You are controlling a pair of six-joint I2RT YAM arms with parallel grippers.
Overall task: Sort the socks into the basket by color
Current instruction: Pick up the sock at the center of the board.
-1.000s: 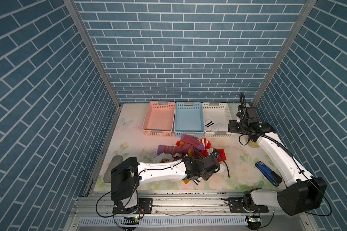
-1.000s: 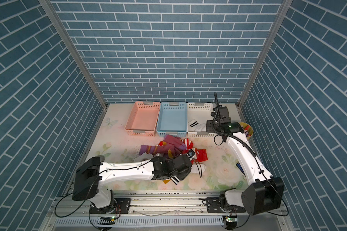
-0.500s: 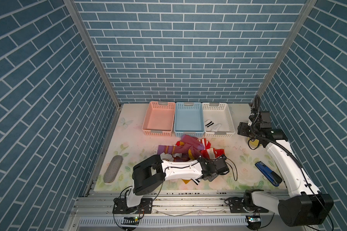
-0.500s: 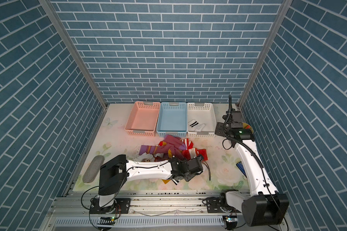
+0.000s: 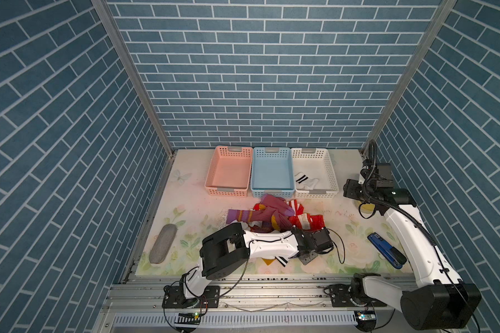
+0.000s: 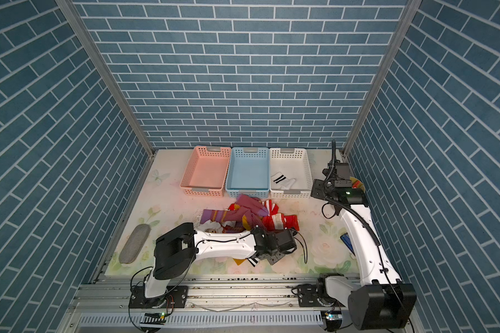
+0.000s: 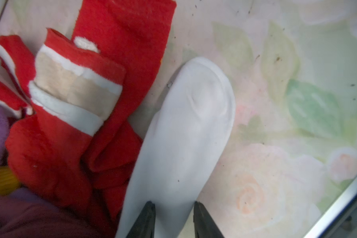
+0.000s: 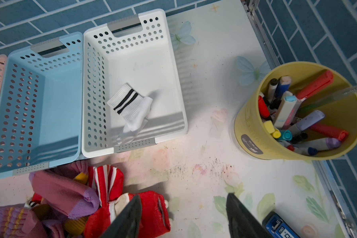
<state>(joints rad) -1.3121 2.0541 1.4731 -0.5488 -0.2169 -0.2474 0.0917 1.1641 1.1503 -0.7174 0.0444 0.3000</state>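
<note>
Compared with a second ago, the left arm (image 5: 269, 245) has folded its shoulder in toward the lower middle of the frame. This leaves the grey pad (image 5: 163, 243) at lower left fully uncovered, and the arm's wrist has slid rightward along the near side of the sock pile. The right arm (image 5: 407, 227) has drawn back from the front corner of the white basket (image 5: 331, 176) toward the right edge of the frame, beside the yellow cup (image 8: 254, 131) of markers. The left tool (image 7: 172, 204) stands narrow, its fingers (image 7: 146, 216) partly open over the white sock (image 7: 186, 127), whose fabric fills the gap between them. That sock lies flat on the floral worktop (image 7: 297, 61) and stretches straight out ahead of the tool, toe farthest away, one long edge touching the red socks (image 7: 120, 41). In both top views this tool sits low at the lower right edge of the pile. The right tool (image 8: 183, 195) is wide open over bare worktop, apart from the pile and near the white basket, where one striped sock (image 8: 132, 111) lies. The purple socks (image 5: 272, 201) are heaped just in front of the blue basket (image 5: 272, 152), with the pink basket (image 5: 233, 152) to its left.
</note>
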